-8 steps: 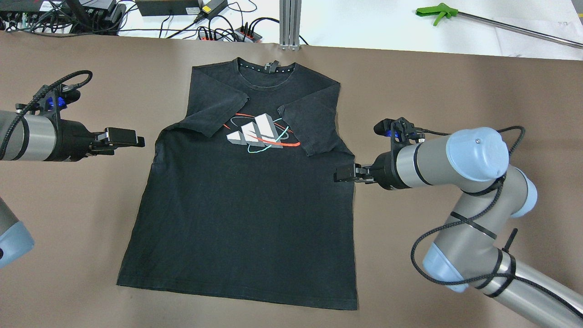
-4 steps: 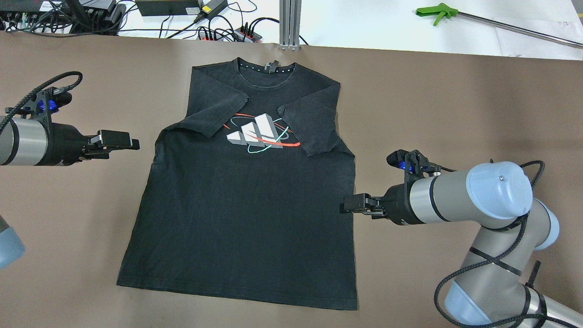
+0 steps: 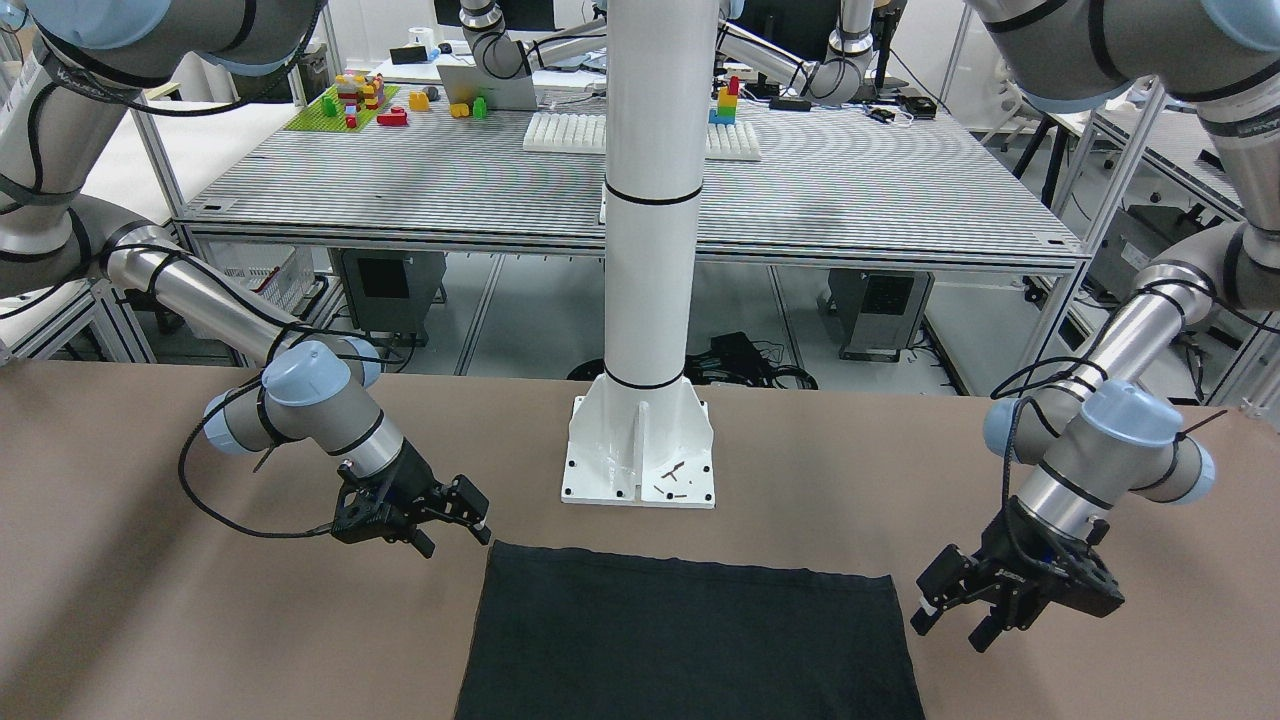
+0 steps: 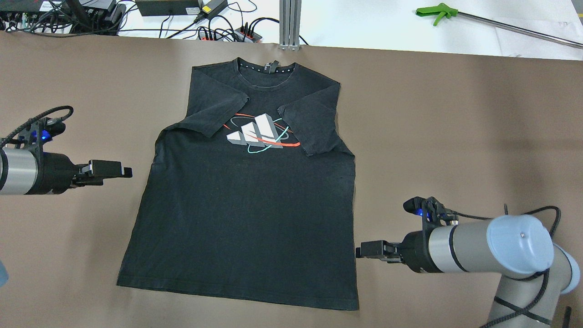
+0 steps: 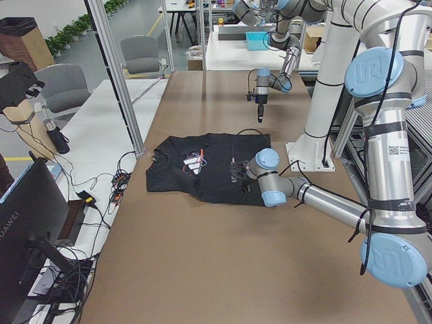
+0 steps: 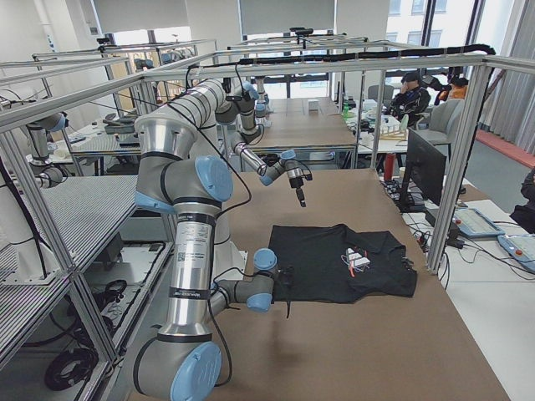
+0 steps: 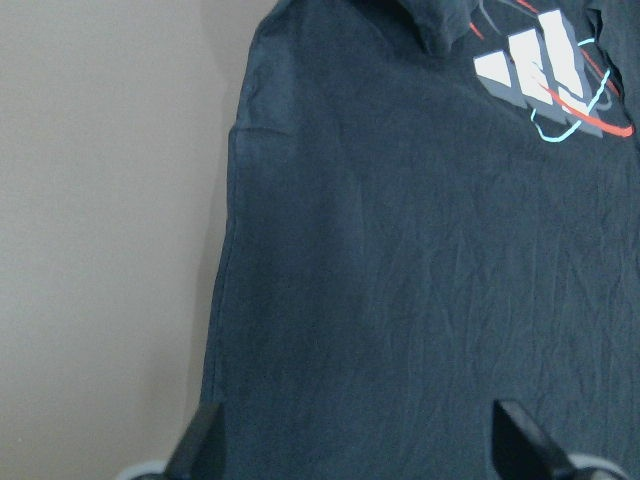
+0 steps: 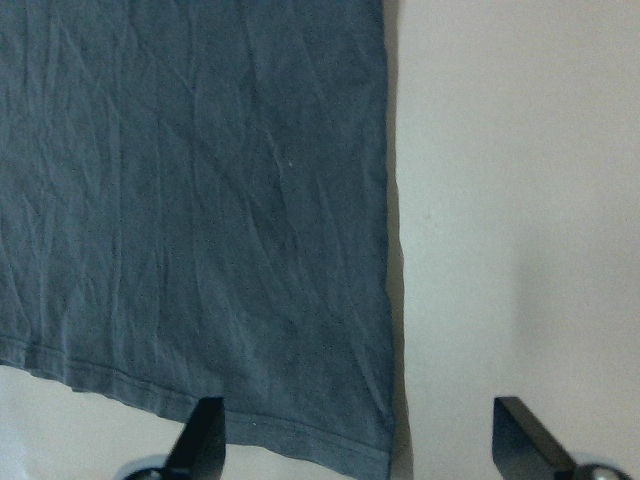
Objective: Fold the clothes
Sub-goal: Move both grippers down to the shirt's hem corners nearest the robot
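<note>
Brown table (image 4: pixel 455 114) — T-shirt (image 4: pixel 241 218), three-bar logo (image 4: pixel 257 134)

Open tabletop (image 4: pixel 455 136) surrounds both grippers. Ahead of the left gripper (image 4: pixel 127 172), jaws spread, a bare strip separates it from the T-shirt (image 4: pixel 246 218) edge; the right gripper (image 4: pixel 360 251), also spread, has the side hem just ahead. The white pillar base (image 3: pixel 640 470) stands well apart, between them, on the robot's side of the T-shirt.

A black T-shirt (image 4: pixel 246 218) lies flat on the brown table (image 4: pixel 455 136). A white base plate (image 3: pixel 640 455) stands near its hem.
</note>
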Available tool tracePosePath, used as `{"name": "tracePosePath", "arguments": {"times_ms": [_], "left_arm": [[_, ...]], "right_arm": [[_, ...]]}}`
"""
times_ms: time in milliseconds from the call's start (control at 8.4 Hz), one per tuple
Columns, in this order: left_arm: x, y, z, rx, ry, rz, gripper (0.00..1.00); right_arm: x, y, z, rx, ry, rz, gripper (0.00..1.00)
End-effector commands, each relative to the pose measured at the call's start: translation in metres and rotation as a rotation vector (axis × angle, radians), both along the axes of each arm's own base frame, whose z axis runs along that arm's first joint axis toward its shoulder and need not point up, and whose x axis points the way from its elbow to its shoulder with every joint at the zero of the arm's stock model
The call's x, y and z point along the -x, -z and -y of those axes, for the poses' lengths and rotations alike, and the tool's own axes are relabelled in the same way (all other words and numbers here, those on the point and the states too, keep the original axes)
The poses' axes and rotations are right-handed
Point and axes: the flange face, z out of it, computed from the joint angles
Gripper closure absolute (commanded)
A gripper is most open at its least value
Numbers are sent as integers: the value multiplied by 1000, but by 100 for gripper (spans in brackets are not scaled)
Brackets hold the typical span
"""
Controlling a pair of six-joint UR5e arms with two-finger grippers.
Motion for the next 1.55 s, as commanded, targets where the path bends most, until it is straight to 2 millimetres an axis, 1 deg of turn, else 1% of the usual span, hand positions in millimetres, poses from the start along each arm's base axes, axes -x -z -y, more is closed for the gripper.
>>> {"name": "tracePosePath", "arguments": {"times_ms": [0,119,238,357,476,595,714,833,952,1071,1190,1309,1428], "left_arm": [[-30,-9,-22,-4,-38,14,6],[-42,-9,-30,-5,-32,17,6],[-46,-9,-34,-11,-17,15,6],[-43,-16,-37,-9,-10,25,6],[-38,-22,-40,-11,-12,21,6],[-37,-22,-41,-13,-12,18,6],[-38,-25,-40,-10,-12,23,6],[-38,-26,-40,-8,-12,26,6],[-38,-26,-40,-9,-12,25,6],[-38,-26,-40,-8,-12,26,6],[-38,-28,-40,-6,-12,28,6],[-39,-29,-40,-6,-12,28,6],[-39,-27,-40,-8,-14,27,6]], "right_arm": [[27,-15,-31,20,-10,-14,6],[42,-13,-42,22,19,-10,6],[60,-11,-41,17,22,-6,6],[73,-8,-37,16,22,-3,6],[78,-4,-37,11,21,2,7],[79,-7,-36,5,24,-4,7],[82,-6,-36,8,24,-4,16],[82,-7,-36,11,25,-8,46],[84,-11,-36,13,24,-16,65],[84,-11,-36,15,25,-17,73],[84,-11,-36,16,26,-17,77],[84,-11,-35,15,25,-16,92],[83,-9,-35,14,23,-11,100]]}}
